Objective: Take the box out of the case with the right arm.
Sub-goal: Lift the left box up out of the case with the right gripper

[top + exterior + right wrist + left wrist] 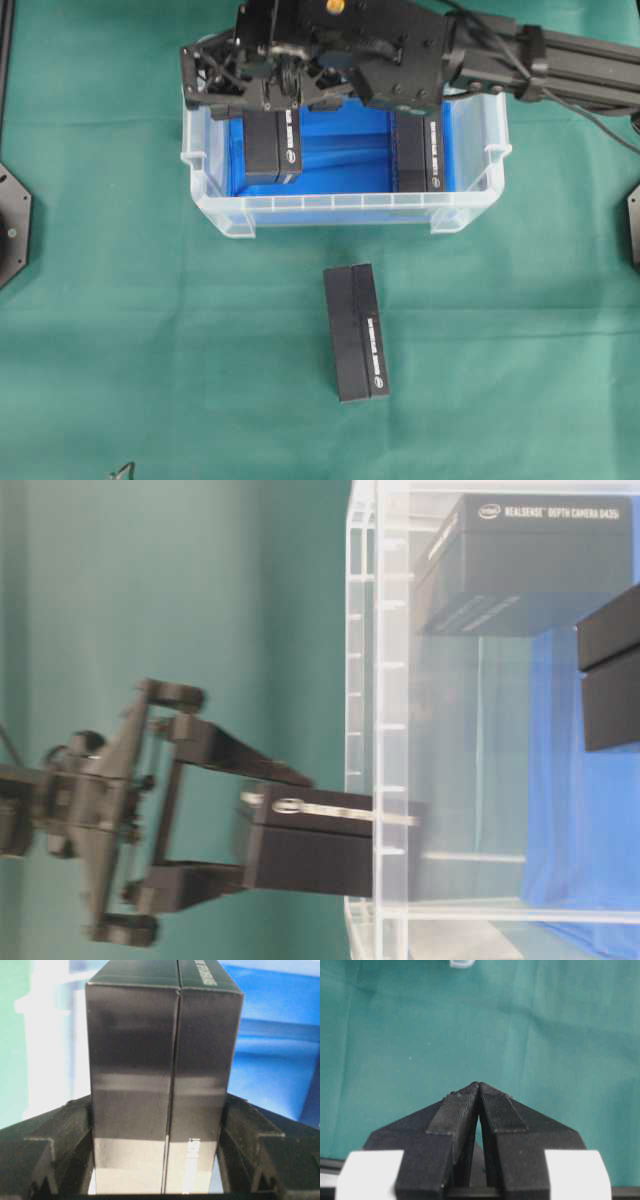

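Observation:
The clear case (340, 208) with its blue floor stands at the back of the table. My all-black right gripper (272, 105) reaches across to the case's back left and is shut on a black box (272, 145). In the right wrist view that box (159, 1060) fills the space between both fingers (65, 1135), which press on its sides. From table level, the held box (320, 840) straddles the case wall (390, 680). A second black box (418, 150) lies at the right inside the case. My left gripper (479, 1085) is shut and empty over the green cloth.
A third black box (356, 331) lies on the green cloth in front of the case. The right arm's boom (560, 60) runs from the back right edge over the case's rim. Black mounts sit at the left edge (12, 225) and the right edge (634, 225).

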Robot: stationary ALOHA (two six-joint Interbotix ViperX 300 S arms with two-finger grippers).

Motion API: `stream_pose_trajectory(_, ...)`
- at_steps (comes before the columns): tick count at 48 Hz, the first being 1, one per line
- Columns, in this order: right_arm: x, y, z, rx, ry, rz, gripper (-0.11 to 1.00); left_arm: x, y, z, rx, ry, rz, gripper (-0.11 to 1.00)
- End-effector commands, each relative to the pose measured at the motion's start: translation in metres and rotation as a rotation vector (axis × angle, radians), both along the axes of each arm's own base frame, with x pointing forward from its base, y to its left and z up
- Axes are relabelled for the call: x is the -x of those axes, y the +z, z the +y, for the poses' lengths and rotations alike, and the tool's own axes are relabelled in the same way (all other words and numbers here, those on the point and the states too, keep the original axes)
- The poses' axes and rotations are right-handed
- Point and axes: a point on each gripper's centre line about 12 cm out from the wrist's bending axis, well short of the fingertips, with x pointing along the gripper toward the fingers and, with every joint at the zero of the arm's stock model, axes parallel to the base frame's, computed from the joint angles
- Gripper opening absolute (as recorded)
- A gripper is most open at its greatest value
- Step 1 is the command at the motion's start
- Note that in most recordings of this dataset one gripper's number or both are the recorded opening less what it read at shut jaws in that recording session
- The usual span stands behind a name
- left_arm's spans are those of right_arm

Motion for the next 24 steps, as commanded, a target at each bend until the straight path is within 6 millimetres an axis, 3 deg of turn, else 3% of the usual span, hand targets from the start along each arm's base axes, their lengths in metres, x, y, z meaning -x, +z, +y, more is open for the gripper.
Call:
stream_pose_trajectory(1,0.016,0.059,0.005,0.024,0.000,-0.107,0.66,-0.002,0.004,0.000,-0.002,-0.003,-0.009,0.00)
stream_pose_trajectory(15,0.028,0.099,0.012,0.064,-0.013,-0.152,0.66,-0.002,0.004,0.000,-0.001,0.001,-0.009,0.00)
stream_pose_trajectory(24,0.032,0.105,0.013,0.067,-0.018,-0.151,0.66,-0.002,0.004,0.000,-0.001,0.001,-0.009,0.00)
